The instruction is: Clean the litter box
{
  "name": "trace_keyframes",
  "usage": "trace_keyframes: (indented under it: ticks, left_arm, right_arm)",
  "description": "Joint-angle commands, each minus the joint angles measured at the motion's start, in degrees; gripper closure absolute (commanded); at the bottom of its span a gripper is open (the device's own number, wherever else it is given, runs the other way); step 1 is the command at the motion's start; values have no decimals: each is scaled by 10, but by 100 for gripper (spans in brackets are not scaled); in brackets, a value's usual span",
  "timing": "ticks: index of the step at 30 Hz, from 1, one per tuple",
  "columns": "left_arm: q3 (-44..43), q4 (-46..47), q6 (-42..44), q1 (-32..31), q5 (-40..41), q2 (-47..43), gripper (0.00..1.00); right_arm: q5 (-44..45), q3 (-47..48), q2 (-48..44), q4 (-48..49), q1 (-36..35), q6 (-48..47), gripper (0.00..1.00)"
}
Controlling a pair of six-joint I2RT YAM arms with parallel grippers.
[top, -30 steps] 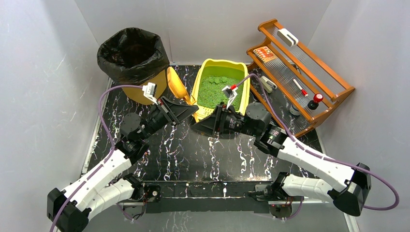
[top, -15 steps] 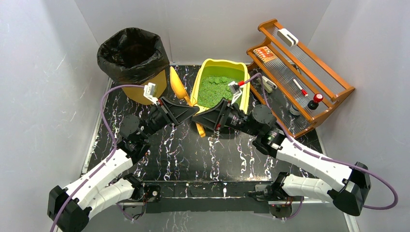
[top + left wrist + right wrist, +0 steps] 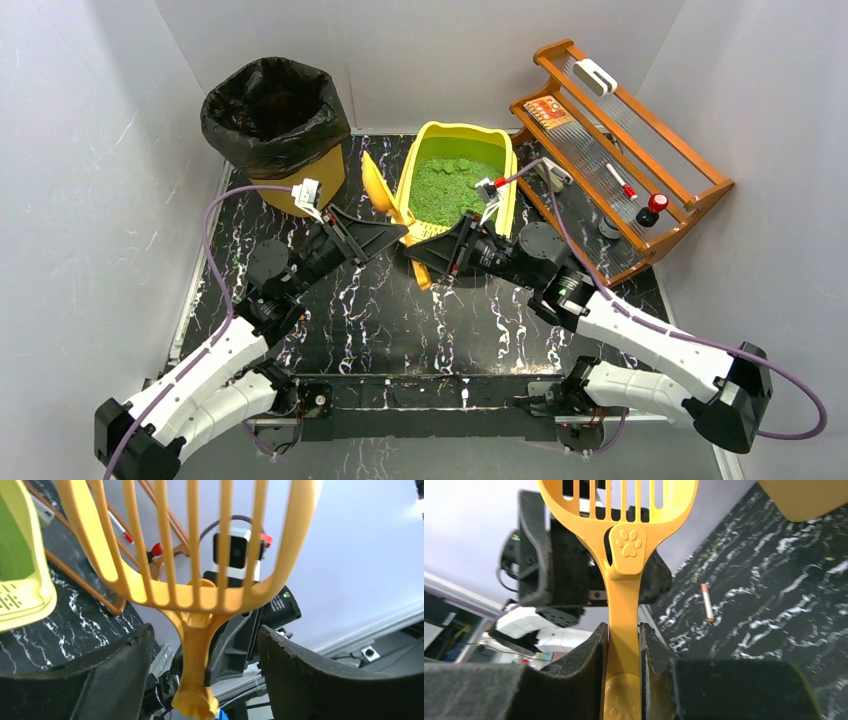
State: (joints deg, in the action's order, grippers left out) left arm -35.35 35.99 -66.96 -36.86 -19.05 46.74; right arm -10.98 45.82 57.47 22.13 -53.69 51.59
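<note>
Shows, from above, a yellow litter box (image 3: pixel 462 130) at the far middle of a black marbled table (image 3: pixel 400 320), filled with green litter (image 3: pixel 450 180), slotted grate at its near end. To its left, a yellow bin lined with a black bag (image 3: pixel 275 115); to its right, a wooden rack (image 3: pixel 625 150).

Both arms reaching in toward the near left corner of the box, fingertips close together, facing each other. Right gripper (image 3: pixel 415 252) pressed together on the handle of an orange slotted scoop (image 3: pixel 378 190), pads clamped on either side just below the paw-print badge; scoop head tilted up to the left of the box, between it and the bin. Left gripper (image 3: pixel 403 233) spread wide, one finger on each side of the scoop handle, neither touching it.

Box just beyond both grippers, its near end partly hidden behind the right one, untouched by either. On the table nearby, a small white stick with an orange tip (image 3: pixel 707 602).
</note>
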Motion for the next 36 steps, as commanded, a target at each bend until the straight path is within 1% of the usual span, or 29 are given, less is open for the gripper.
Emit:
trace_keyframes:
  ticks: [1, 3, 4, 5, 7, 9, 11, 14, 16, 18, 20, 25, 28, 30, 34, 36]
  left_arm:
    - [-64, -157, 54, 0, 41, -25, 23]
    - [-100, -257, 87, 0, 56, -25, 19]
    - [-118, -288, 101, 0, 66, -25, 18]
    - [-135, -342, 111, 0, 80, -26, 16]
    - [-167, -421, 119, 0, 117, -27, 13]
    - [-196, -477, 125, 0, 152, -30, 10]
    - [-227, -527, 129, 0, 190, -29, 9]
    - [-271, -611, 130, 0, 261, -15, 11]
    - [-293, -648, 139, 0, 286, -1, 12]
    - [-308, -674, 145, 1, 305, 12, 13]
    - [-320, -683, 155, 0, 309, 21, 13]
    - [-347, -677, 176, 0, 290, 49, 14]
    - [-372, -705, 186, 0, 286, 84, 16]
    - [-391, -734, 197, 0, 276, 113, 18]
    - [-437, -791, 221, 1, 248, 172, 22]
    - [-440, -800, 229, 1, 228, 188, 23]
  right_arm:
    - [35, 42, -32, -114, 1, -101, 94]
    - [48, 74, -31, -199, 1, -155, 94]
    - [60, 91, -29, -227, 1, -181, 94]
    - [70, 107, -26, -277, 1, -216, 94]
    - [89, 139, -20, -342, 1, -271, 93]
    - [114, 168, -12, -396, 1, -326, 93]
    - [139, 198, -3, -445, 1, -379, 93]
    - [169, 240, 11, -508, 1, -440, 93]
    - [190, 265, 25, -545, 1, -473, 92]
    - [191, 282, 35, -576, 1, -510, 92]
    - [178, 288, 40, -592, 1, -545, 93]
    - [153, 298, 49, -614, 1, -589, 94]
    - [116, 293, 49, -609, 1, -617, 94]
    - [75, 284, 46, -599, 1, -637, 95]
    - [59, 273, 34, -579, 1, -641, 96]
    - [42, 260, 20, -562, 1, -653, 97]
